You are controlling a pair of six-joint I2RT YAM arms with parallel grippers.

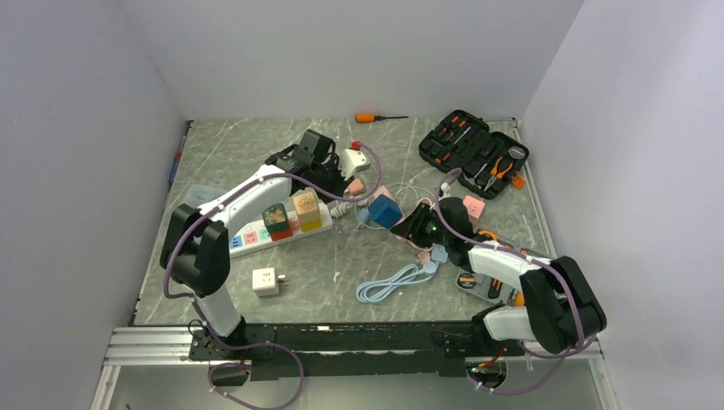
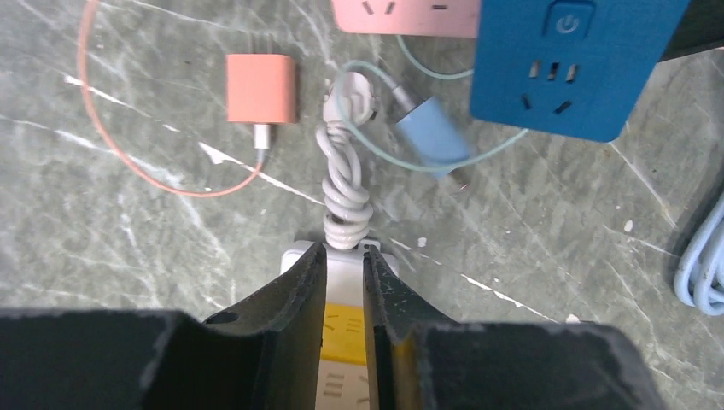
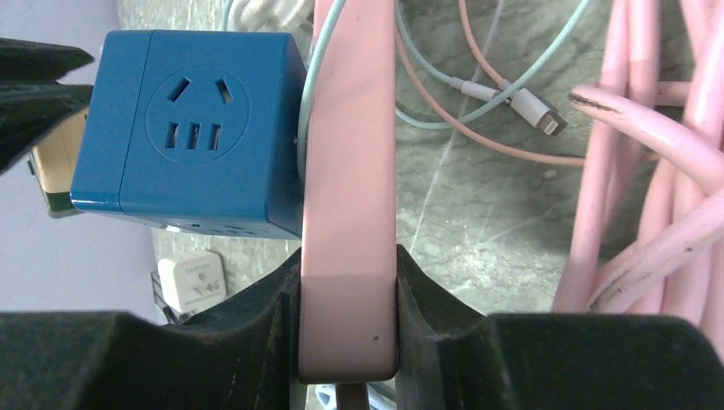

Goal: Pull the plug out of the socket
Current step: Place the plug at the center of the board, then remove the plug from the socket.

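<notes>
My right gripper (image 3: pixel 348 342) is shut on the edge of a pink power strip (image 3: pixel 350 171), which stands edge-on. A blue cube plug (image 3: pixel 192 128) is seated on its left face. From above, the blue cube (image 1: pixel 385 211) sits just ahead of the right gripper (image 1: pixel 411 226), with the pink strip (image 1: pixel 381 193) behind it. My left gripper (image 2: pixel 344 256) is over the cable end of a white power strip (image 2: pixel 346 342). Its fingers are almost together with nothing between them. From above, the left gripper (image 1: pixel 340 195) is at that strip's right end (image 1: pixel 273 229).
A green-red plug (image 1: pixel 275 220) and a yellow plug (image 1: pixel 306 209) stand on the white strip. A white cube adapter (image 1: pixel 266 281), a coiled light-blue cable (image 1: pixel 393 282), a pink charger (image 2: pixel 261 88), an open tool case (image 1: pixel 474 154) and an orange screwdriver (image 1: pixel 376 118) lie around.
</notes>
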